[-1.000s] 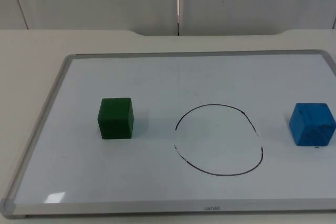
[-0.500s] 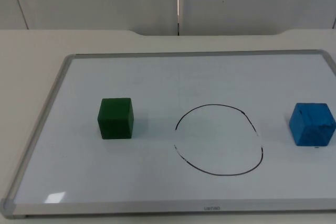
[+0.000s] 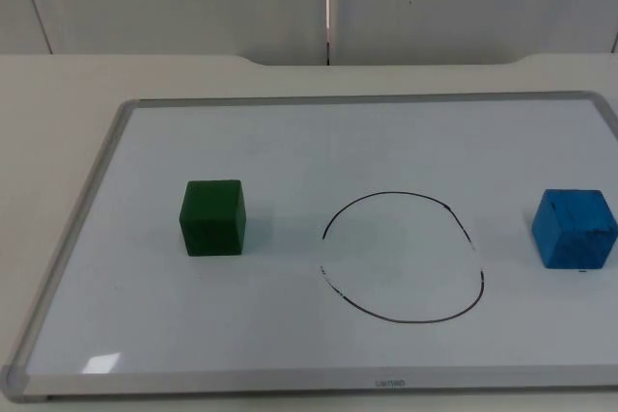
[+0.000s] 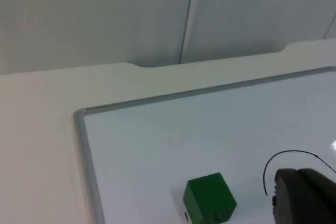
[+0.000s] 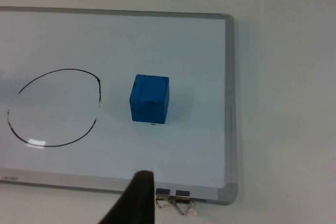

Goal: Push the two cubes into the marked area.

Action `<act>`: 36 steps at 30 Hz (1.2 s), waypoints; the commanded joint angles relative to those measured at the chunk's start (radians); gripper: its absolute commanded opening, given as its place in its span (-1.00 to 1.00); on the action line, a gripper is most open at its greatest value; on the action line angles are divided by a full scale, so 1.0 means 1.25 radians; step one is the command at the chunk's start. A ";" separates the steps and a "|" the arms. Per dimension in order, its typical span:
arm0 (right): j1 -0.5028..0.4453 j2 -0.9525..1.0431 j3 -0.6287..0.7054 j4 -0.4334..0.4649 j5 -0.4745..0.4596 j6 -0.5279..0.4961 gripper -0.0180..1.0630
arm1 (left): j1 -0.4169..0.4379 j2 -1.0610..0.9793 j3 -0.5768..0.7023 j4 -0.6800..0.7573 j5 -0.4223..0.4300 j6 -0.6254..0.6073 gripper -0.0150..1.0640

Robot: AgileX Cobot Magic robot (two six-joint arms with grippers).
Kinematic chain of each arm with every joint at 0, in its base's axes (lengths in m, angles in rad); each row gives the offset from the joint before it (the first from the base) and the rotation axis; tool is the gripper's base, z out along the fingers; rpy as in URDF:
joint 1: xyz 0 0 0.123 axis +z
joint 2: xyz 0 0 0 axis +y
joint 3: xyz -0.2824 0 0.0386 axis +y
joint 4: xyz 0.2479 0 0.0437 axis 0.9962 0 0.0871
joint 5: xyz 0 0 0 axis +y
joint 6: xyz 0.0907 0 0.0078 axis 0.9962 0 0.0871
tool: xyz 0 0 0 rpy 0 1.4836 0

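From the top view, a whiteboard lay flat on the table. A hand-drawn black ring marked the target slightly right of the board's middle. The green cube sat at about nine o'clock from the ring, well apart from it; the blue cube sat at three o'clock, also clear of the line. Both looked like small, stiff, light blocks, and on that glossy board I judged they would slide easily, so a flat push low on each outer face, straight toward the ring, seemed wiser than any pinch. Being cubes, they had no long axis; each stood square on one face, sides roughly in line with the board's edges.

In the left wrist view, the green cube stood near the board's frame with an arc of the ring beyond it. The left gripper showed two dark fingertips, shut together.

In the right wrist view, the blue cube sat between the ring and the frame, a binder clip at the board's edge. The right gripper hung clear; its opening I could not tell.
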 commanded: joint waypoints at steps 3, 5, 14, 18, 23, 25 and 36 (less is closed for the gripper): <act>-0.007 -0.003 0.006 0.001 -0.005 -0.013 0.98 | 0.000 0.063 -0.007 -0.129 -0.009 0.101 -0.98; -0.007 -0.003 0.006 0.003 -0.005 -0.013 0.98 | 0.000 0.079 -0.007 -0.156 -0.009 0.125 -0.98; -0.007 -0.003 0.006 0.003 -0.005 -0.013 0.98 | 0.000 0.182 -0.007 -0.316 -0.007 0.261 -0.98; -0.007 -0.003 0.006 0.003 -0.005 -0.013 0.98 | 0.000 0.231 -0.007 -0.359 -0.006 0.301 -0.98; -0.007 -0.003 0.006 0.003 -0.005 -0.013 0.98 | -0.002 0.275 -0.007 -0.361 -0.002 0.301 -0.98; -0.007 -0.003 0.006 0.003 -0.005 -0.013 0.98 | -0.019 0.305 -0.007 -0.361 -0.010 0.309 -0.98; -0.007 -0.003 0.006 0.003 -0.005 -0.013 0.98 | -0.231 0.437 -0.007 -0.370 -0.239 0.315 -0.98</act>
